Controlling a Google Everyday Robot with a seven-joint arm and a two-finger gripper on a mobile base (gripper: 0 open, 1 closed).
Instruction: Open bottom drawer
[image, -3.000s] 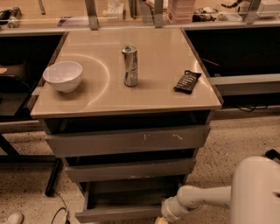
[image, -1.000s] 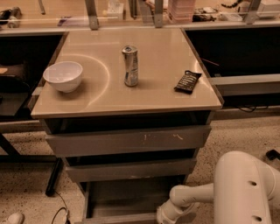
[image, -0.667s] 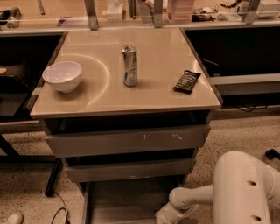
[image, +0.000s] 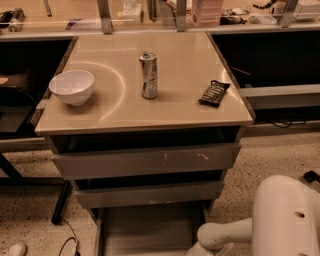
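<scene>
The bottom drawer is pulled out below the cabinet, and its shallow grey tray shows down to the frame's lower edge. Its front is out of view below the frame. Above it are the middle grey drawer front and the wide top drawer front with pale scratch marks. My white arm reaches in from the lower right to the open drawer's right side. The gripper is at the bottom edge of the frame, mostly cut off.
On the beige cabinet top stand a white bowl at the left, a silver can in the middle and a dark snack packet at the right. Dark desks flank the cabinet. A cable lies on the speckled floor at left.
The bottom drawer has slid out toward the camera, and its tray now shows much more. The arm has drawn back and down with it toward the frame's lower edge.
</scene>
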